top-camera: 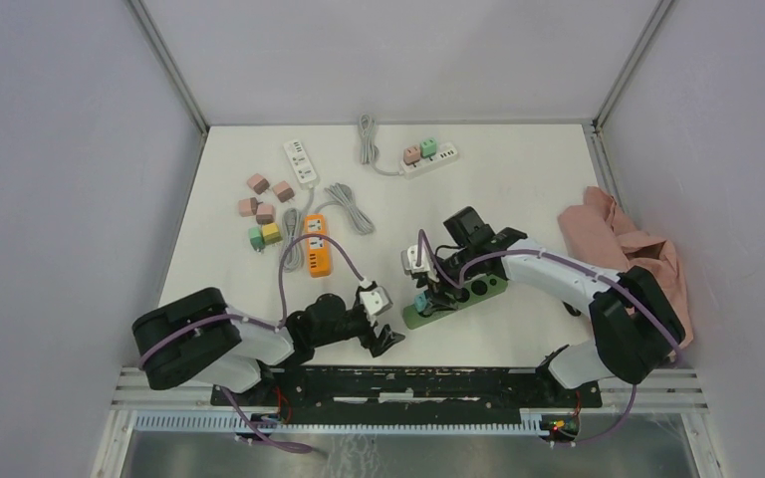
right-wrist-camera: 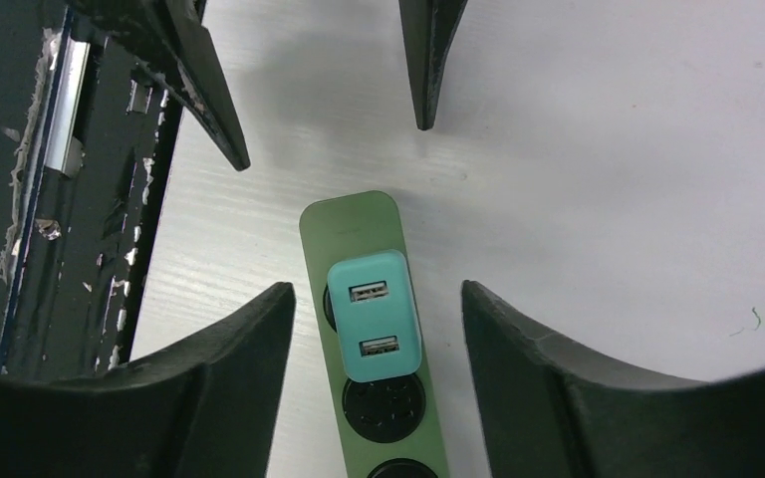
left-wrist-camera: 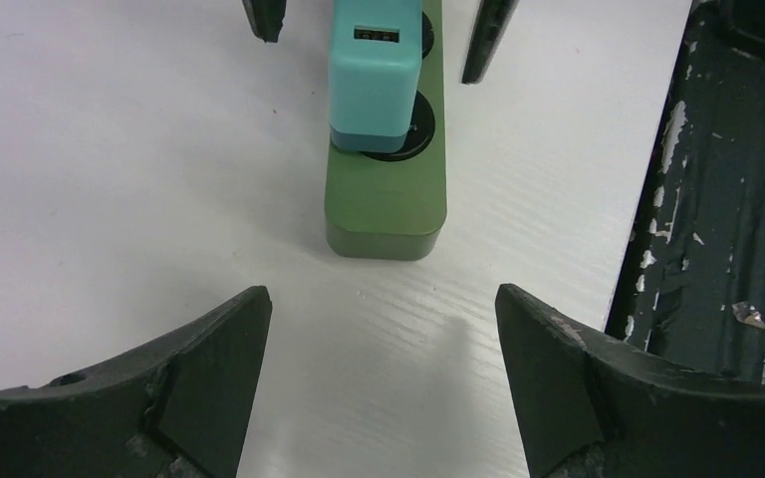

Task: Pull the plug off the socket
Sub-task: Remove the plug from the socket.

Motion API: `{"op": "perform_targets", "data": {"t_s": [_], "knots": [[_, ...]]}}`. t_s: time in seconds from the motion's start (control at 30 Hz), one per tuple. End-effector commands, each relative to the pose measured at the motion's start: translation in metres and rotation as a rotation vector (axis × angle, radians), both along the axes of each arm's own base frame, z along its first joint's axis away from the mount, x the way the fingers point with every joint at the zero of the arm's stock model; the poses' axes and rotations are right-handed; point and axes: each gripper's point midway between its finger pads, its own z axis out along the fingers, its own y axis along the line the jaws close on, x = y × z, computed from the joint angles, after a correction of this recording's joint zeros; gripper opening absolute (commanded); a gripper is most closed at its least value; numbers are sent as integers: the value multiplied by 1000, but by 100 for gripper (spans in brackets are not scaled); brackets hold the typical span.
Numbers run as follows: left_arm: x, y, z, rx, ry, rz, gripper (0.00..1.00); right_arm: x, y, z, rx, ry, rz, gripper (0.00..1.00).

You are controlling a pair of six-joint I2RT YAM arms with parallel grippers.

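A teal USB plug [right-wrist-camera: 374, 314] sits in the end socket of a green power strip [right-wrist-camera: 349, 229] near the table's front edge. My right gripper [right-wrist-camera: 374, 289] is open, with one finger on each side of the plug and not touching it. In the top view it [top-camera: 434, 292] hangs over the plug [top-camera: 421, 302] and the strip [top-camera: 478, 289]. My left gripper [left-wrist-camera: 383, 329] is open and empty, a short way off the strip's near end [left-wrist-camera: 386, 204], pointing at the plug [left-wrist-camera: 374, 85]. In the top view it [top-camera: 386, 342] is left of the strip.
An orange power strip [top-camera: 316, 244], a white strip [top-camera: 301, 162] and several loose adapters [top-camera: 264, 209] lie at the left. Another white strip with plugs [top-camera: 428, 159] lies at the back. A pink cloth [top-camera: 623, 249] is at the right. The black front rail [left-wrist-camera: 717, 199] runs beside the green strip.
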Motion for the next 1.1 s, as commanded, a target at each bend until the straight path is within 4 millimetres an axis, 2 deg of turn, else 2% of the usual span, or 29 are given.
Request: {"op": "perform_targets", "data": {"t_s": [0.0,0.13,0.4,0.5,0.57,0.73,0.77,0.87,0.93,0.97,1.0,1.07], "knots": [[13,-28,36,-90,-188,-45,89,6,6,-1,1,-35,1,60],[17,-35,30,-84,-213,-43,90,1,7,-4,-18,-42,30,48],[17,-53,11,-92,-172,-63,85,-1,6,-10,-71,-53,55,44],[20,-54,8,-98,-171,-44,80,-2,5,-11,-78,-54,64,35],[22,-55,6,-96,-163,-34,73,-3,5,-11,-80,-52,70,28],[26,-58,3,-105,-155,-17,71,-7,5,-10,-78,-38,87,15],[26,-58,3,-105,-155,-15,67,-7,5,-9,-79,-39,87,13],[29,-58,-4,-82,-149,-7,33,-7,6,-8,-79,-30,90,8],[29,-58,-9,-62,-138,-8,21,-8,6,-7,-80,-20,87,1],[29,-58,-12,-55,-130,-6,12,-8,6,-6,-83,-17,85,0],[28,-57,-14,-50,-125,-7,6,-7,6,-5,-83,-16,83,0],[27,-56,-19,-40,-114,-4,3,-8,6,1,-74,-9,83,0]]}}
